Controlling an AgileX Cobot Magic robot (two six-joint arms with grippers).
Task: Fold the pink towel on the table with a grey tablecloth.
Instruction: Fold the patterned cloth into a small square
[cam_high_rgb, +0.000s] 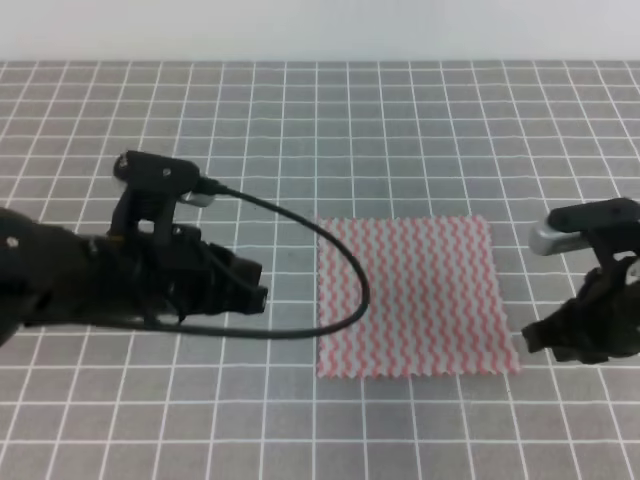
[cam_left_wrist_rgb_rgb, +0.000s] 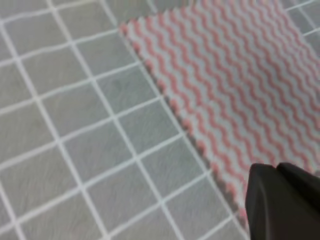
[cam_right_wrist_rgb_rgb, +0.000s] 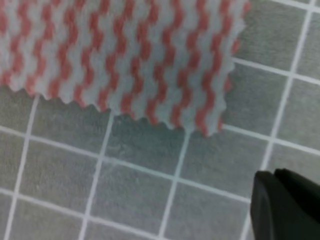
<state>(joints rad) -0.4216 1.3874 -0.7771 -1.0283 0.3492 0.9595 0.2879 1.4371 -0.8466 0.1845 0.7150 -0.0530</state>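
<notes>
Pink towel lay flat, unfolded, on the grey-gridded desk btwn left end effector & right end effector; neither held it, jaw states unclear; thin cloth could bunch if pinched off-corner.

Even, diffuse light fell across the tabletop, leaving only faint shadows and no glare. The high view was slightly soft throughout. Both wrist views were blurred, worst at 5 o'clock, where dark pincer parts sat out of focus.
</notes>
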